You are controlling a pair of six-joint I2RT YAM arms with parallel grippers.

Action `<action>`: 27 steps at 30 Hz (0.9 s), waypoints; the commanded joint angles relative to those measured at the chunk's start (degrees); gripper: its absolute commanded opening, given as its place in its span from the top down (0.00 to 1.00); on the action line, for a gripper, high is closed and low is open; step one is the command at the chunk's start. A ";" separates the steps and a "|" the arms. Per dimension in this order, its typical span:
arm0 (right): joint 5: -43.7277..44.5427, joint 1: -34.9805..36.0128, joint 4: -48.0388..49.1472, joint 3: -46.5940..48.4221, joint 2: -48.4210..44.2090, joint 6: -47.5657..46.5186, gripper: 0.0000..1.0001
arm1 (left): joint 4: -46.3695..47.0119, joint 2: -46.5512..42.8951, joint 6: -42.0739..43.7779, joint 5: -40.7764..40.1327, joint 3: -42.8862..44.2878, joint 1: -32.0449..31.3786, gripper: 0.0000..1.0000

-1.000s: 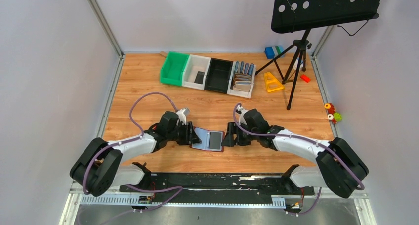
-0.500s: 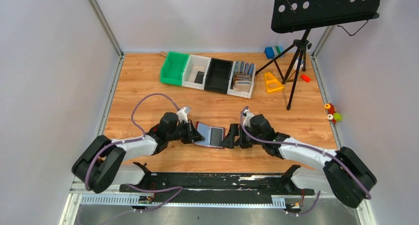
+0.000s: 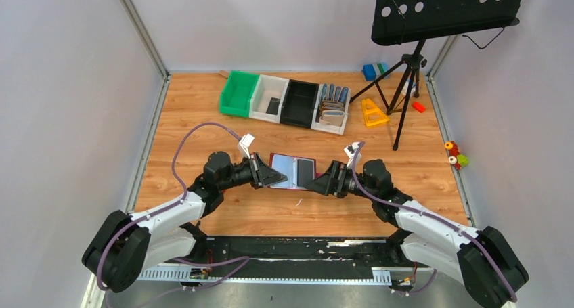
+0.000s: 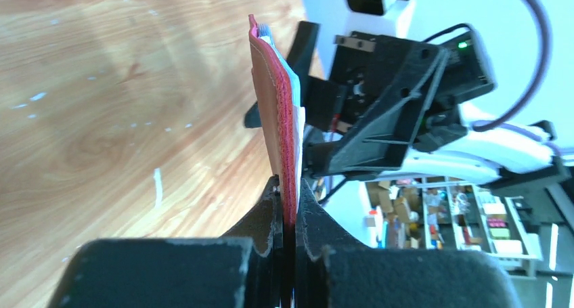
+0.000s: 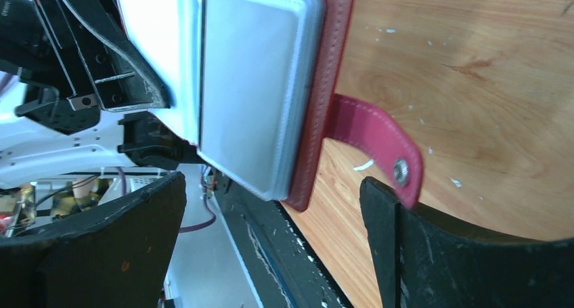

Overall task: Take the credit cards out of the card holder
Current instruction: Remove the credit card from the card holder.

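Note:
The maroon card holder (image 3: 292,170) is held open and upright above the table between my two arms. My left gripper (image 3: 273,178) is shut on its left edge; in the left wrist view the fingers (image 4: 269,216) pinch the maroon leather (image 4: 274,118) edge-on. My right gripper (image 3: 317,185) is open by the holder's right side. In the right wrist view its jaws (image 5: 271,244) stand wide apart below the holder's lower corner. A flat silvery-grey panel with thin stacked edges (image 5: 254,84) fills the inner face; I cannot tell card from pocket. The snap tab (image 5: 379,145) hangs against my right finger.
A row of bins stands at the back: green (image 3: 238,93), white (image 3: 265,91) with a small dark flat piece (image 3: 273,105), black (image 3: 300,103), and white with upright wallets (image 3: 332,108). A music stand tripod (image 3: 406,84) and a yellow triangle (image 3: 372,112) are at the back right.
Both arms have stretched out and carried the card holder away from the near edge and higher. It now stands more upright and open between the grippers.

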 commanded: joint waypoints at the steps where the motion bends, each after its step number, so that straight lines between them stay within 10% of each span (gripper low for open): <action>1: -1.88 -0.32 12.22 -2.84 -2.89 5.67 0.00 | 10.06 -2.78 -7.33 4.46 1.10 0.17 1.00; 7: -1.97 -0.48 18.90 -4.66 -7.84 7.81 0.13 | 9.45 -4.34 -7.58 6.08 1.72 0.24 1.00; 20: -2.59 -0.48 16.90 -2.95 -9.14 6.79 0.98 | 4.49 -3.96 -3.58 9.46 3.80 0.17 0.98; 24: -1.42 -0.41 13.13 -3.12 -10.26 5.52 1.00 | -8.43 -5.72 3.34 6.89 6.51 0.17 0.52; 27: 1.39 -0.41 6.37 -2.52 -12.33 3.31 1.00 | -33.57 -8.81 16.97 -3.32 13.66 0.17 0.39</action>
